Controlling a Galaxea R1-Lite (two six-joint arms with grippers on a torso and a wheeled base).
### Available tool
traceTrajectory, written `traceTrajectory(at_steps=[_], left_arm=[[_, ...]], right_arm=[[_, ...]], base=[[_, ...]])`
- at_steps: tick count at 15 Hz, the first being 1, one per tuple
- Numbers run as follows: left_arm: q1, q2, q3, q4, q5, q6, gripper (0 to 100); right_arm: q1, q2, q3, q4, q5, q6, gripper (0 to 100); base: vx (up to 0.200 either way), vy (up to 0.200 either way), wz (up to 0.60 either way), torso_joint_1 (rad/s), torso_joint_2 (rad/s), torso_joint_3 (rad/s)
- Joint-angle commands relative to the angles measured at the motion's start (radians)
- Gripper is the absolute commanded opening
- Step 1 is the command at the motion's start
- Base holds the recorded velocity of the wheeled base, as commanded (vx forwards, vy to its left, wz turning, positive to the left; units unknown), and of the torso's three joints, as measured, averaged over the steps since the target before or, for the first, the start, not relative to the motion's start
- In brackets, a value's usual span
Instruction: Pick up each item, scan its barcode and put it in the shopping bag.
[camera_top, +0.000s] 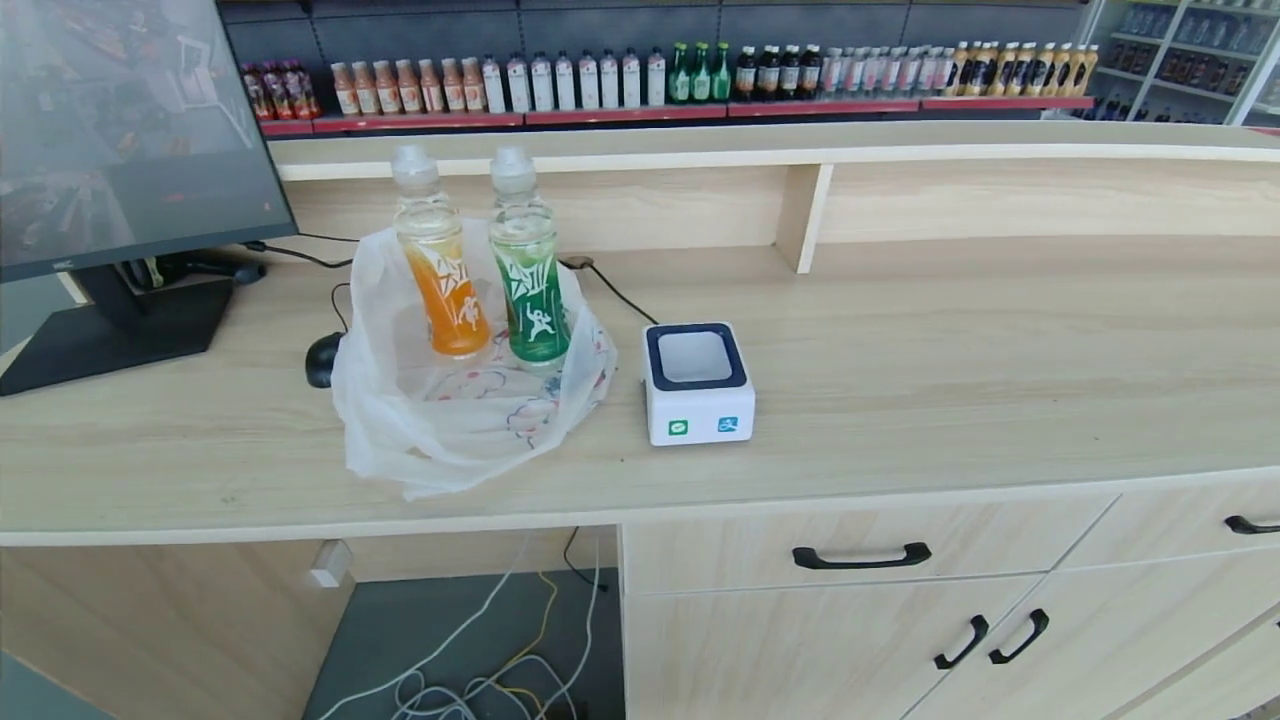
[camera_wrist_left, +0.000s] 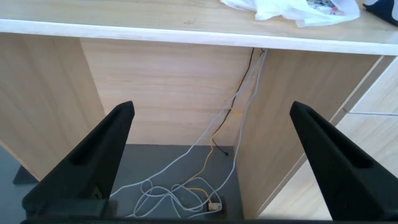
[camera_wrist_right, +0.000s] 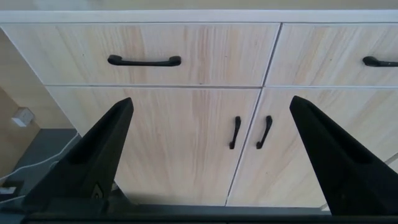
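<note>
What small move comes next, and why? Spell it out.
Probably none: I'd leave both arms parked. The orange bottle and the green bottle already stand in the shopping bag beside the scanner, and the left gripper and right gripper are open, holding nothing, in front of the counter.

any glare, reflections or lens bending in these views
Head view: the dark monitor screen mirrors the shop, the light wooden counter bows along its front edge, and the white square scanner casts only a faint shadow. Left wrist view: the open left gripper reads as a black silhouette against the lit panel. Right wrist view: the open right gripper likewise, no glare on the cabinet doors.
</note>
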Motion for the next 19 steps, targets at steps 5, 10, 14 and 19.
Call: traceTrajectory(at_steps=[5,10,14,19], left_arm=[[0.000,0.000,0.000,0.000,-0.001,0.001,100],[0.000,0.000,0.000,0.000,0.001,0.001,100],[0.000,0.000,0.000,0.000,0.001,0.001,100],[0.000,0.000,0.000,0.000,-0.001,0.009,100]], right_arm=[[0.000,0.002,0.000,0.000,0.001,0.000,100],[0.000,0.002,0.000,0.000,0.001,0.000,100],[0.000,0.002,0.000,0.000,0.001,-0.002,100],[0.002,0.002,0.000,0.000,0.001,0.000,100]], base=[[0.000,-0.200,0.00,0.002,0.00,0.000],[0.000,0.000,0.00,0.000,0.00,0.000],[0.000,0.000,0.00,0.000,0.00,0.000],[0.000,0.000,0.00,0.000,0.00,0.000]])
